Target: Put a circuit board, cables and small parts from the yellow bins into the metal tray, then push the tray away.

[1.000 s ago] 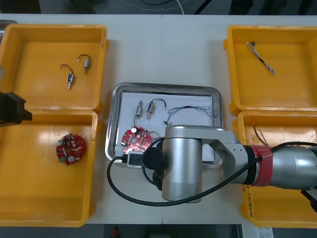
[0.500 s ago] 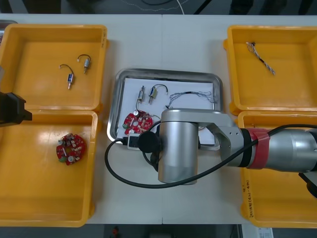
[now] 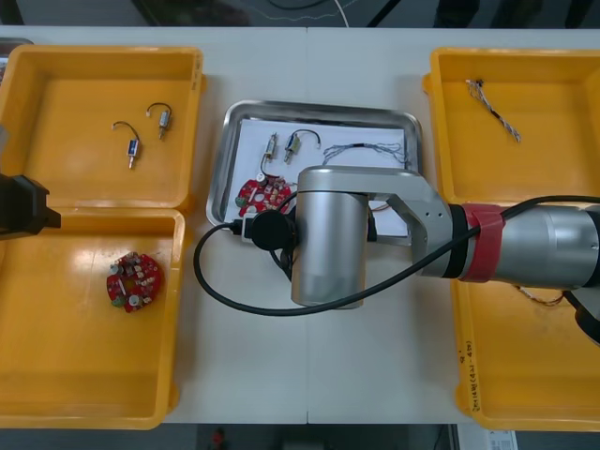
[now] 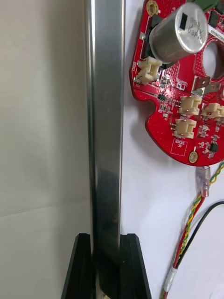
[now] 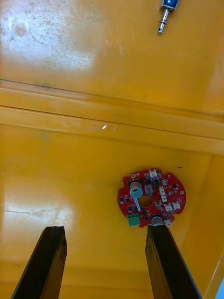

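Observation:
The metal tray (image 3: pixel 319 110) lies between the bins, white inside. It holds a red circuit board (image 3: pixel 261 192), two small metal parts (image 3: pixel 286 145) and a blue and white cable (image 3: pixel 361 150). My right arm (image 3: pixel 323 239) reaches over the tray's near edge. In the right wrist view my right gripper (image 4: pixel 106 238) is shut on the tray's rim (image 4: pixel 106 117), one finger on each side. Beside the rim lie the board (image 4: pixel 186 107), a red and yellow cable (image 4: pixel 196 210) and a black cable (image 4: pixel 205 219). My left gripper (image 5: pixel 106 231) hangs open over the left bins, to the left of a second circuit board (image 5: pixel 150 197).
The far left bin (image 3: pixel 56 66) holds two small metal parts (image 3: pixel 131 148). The second board (image 3: pixel 134 279) lies in the near left bin (image 3: pixel 56 375). The far right bin (image 3: pixel 562 66) holds a twisted cable (image 3: pixel 494 111). The near right bin (image 3: pixel 525 375) sits under my right arm.
The tray has slid away from me towards the table's far edge, with my right gripper on its rim and the arm following. The left arm has not moved.

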Controlling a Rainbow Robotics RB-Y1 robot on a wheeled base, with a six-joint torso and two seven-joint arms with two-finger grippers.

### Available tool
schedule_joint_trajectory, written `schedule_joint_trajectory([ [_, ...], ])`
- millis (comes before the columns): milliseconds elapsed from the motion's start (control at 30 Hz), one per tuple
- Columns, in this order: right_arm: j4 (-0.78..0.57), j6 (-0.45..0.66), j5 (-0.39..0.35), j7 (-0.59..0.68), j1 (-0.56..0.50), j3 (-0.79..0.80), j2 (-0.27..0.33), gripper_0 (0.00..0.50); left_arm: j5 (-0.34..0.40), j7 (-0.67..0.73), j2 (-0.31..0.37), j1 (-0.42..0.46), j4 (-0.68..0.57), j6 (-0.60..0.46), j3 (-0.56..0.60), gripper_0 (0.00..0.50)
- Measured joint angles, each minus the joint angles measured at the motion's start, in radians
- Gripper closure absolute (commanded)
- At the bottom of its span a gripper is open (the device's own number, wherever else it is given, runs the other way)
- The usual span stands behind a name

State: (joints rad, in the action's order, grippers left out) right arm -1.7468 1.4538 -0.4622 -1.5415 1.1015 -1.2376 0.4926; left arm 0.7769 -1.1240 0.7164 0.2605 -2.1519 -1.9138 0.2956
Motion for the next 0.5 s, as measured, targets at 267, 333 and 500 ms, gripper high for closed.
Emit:
schedule_joint_trajectory([
  [267,0.059,-0.034,0.037,-0.053,0.032,-0.002,-0.009,0.5,0.0,0.0,0.0,0.0,0.0,0.0,0.0,0.0],
  [333,0.084,-0.045,0.054,-0.053,0.038,-0.002,-0.018,0.5,0.0,0.0,0.0,0.0,0.0,0.0,0.0,0.0],
  [500,0.144,-0.071,0.083,-0.054,0.053,-0.002,-0.037,0.5,0.0,-0.001,0.0,0.0,0.0,0.0,0.0,0.0],
])
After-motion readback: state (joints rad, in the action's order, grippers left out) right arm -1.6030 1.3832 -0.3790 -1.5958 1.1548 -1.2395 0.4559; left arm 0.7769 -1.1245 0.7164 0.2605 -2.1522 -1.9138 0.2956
